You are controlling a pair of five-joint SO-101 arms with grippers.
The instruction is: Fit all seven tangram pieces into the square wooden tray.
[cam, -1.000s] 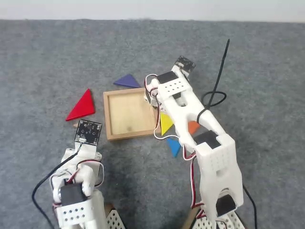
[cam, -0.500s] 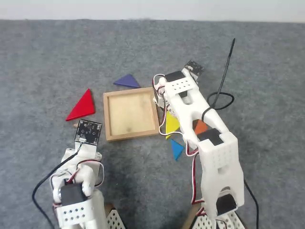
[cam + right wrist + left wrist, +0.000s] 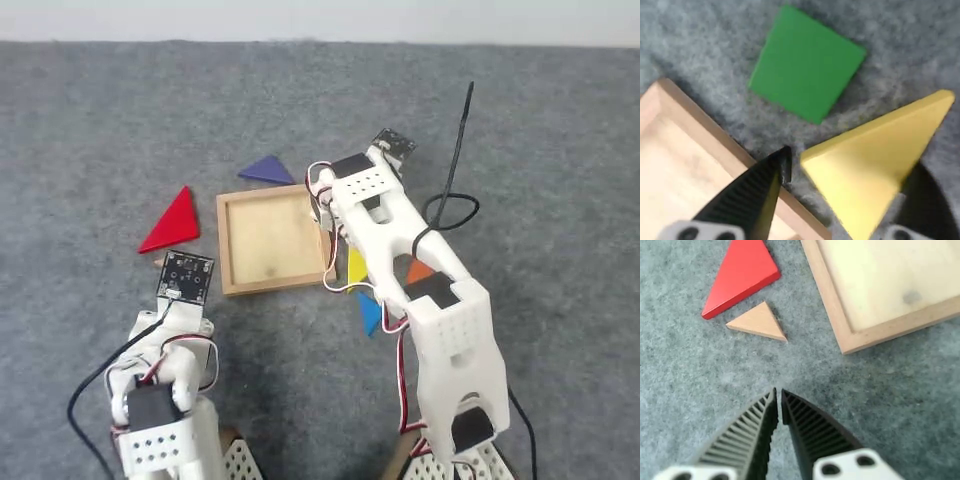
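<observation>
Seven pieces lie on the grey mat (image 3: 100, 120) around the tray (image 3: 265, 235). The purple triangle (image 3: 267, 170) sits just past the tray's far edge. The red triangle (image 3: 172, 222) lies off the tray's left side, and the small tan triangle (image 3: 758, 322) is just beside it, closer to the tray's near left corner. On the tray's right side, the yellow triangle (image 3: 355, 265) lies just beside the rim. The blue triangle (image 3: 368, 311) is off the near right corner, and the orange piece (image 3: 415, 268) is farther from the tray than the yellow one, partly hidden under the arm. The green square (image 3: 807, 62) rests near the same rim, a little apart from the yellow triangle's point.

The right gripper (image 3: 850, 172) hangs over the tray's right edge with its jaws spread wide. The yellow triangle lies between them, and one fingertip (image 3: 782, 165) stands over the rim with a narrow gap to the triangle's corner. The left gripper (image 3: 778, 396) sits off the tray's near left corner, jaws pressed together and holding nothing.
</observation>
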